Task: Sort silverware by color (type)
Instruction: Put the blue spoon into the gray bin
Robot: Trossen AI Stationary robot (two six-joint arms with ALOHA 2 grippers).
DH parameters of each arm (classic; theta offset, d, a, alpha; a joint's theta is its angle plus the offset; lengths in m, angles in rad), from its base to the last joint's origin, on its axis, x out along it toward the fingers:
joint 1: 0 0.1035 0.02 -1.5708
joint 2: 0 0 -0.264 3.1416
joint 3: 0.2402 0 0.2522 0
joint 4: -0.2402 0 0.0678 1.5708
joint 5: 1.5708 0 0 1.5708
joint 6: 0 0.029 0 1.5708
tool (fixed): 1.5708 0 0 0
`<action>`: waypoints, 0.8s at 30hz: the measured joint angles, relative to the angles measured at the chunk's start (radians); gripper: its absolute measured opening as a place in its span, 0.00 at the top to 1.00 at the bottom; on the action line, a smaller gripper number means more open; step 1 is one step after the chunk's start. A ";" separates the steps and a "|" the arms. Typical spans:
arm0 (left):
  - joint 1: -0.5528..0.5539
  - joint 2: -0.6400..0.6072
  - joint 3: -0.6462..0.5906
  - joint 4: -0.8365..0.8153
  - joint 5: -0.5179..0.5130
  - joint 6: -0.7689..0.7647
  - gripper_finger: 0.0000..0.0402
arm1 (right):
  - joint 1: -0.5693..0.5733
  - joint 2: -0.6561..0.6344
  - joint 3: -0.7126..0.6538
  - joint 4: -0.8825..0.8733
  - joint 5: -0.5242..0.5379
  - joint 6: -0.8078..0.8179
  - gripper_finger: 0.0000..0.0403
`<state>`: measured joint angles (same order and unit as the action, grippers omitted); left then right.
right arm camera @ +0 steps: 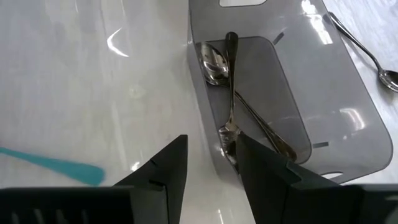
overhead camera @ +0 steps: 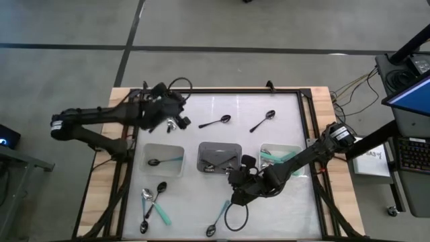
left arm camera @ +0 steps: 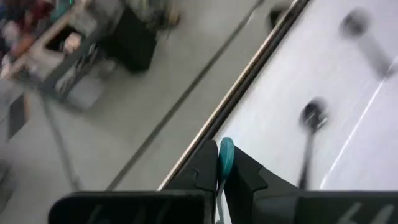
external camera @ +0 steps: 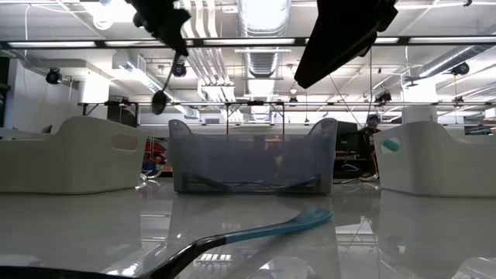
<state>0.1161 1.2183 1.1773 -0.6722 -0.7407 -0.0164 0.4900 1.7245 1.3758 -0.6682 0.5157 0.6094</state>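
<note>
My left gripper [overhead camera: 173,119] hovers over the far-left part of the table, shut on a spoon [external camera: 160,99] with a teal end [left arm camera: 225,155]. My right gripper [right arm camera: 211,152] is open, just near of the grey middle tray [overhead camera: 220,156]; it touches nothing. That tray holds silver spoons [right arm camera: 227,93] lying on its floor. The left white tray [overhead camera: 176,171] holds a dark-bowled spoon with a teal handle [overhead camera: 161,161]. Mint-green spoons [overhead camera: 272,156] lie in the right white tray [overhead camera: 295,151]. Two black spoons [overhead camera: 216,122] [overhead camera: 263,121] lie flat on the far part of the table. My left gripper pinches the spoon's teal end [left arm camera: 226,151] between its two fingers [left arm camera: 205,171]. The spoon is lifted clear of the table and hangs below the gripper, its dark bowl [external camera: 159,102] lowest.
Several more spoons lie near the left near edge [overhead camera: 154,198]. A teal-handled one [overhead camera: 218,216] lies by a loop of black cable [overhead camera: 235,216] at the near middle. A black frame [overhead camera: 306,101] borders the white table top. Bare table shows between the trays and the far spoons.
</note>
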 joint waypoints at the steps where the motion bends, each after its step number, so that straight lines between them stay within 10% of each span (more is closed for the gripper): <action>1: 0.014 0.006 0.012 -0.042 0.002 -0.004 1.00 | 0.000 0.000 0.000 0.000 0.000 0.000 0.68; 13: 0.006 0.006 0.198 -0.540 0.367 -0.130 1.00 | 0.000 0.000 -0.001 0.000 0.000 -0.001 0.67; 24: -0.148 0.002 -0.062 -0.579 0.498 -0.309 1.00 | 0.000 0.015 -0.001 0.002 -0.059 0.028 0.68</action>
<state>-0.0320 1.2205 1.1154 -1.2508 -0.2424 -0.3257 0.4904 1.7399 1.3745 -0.6666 0.4572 0.6373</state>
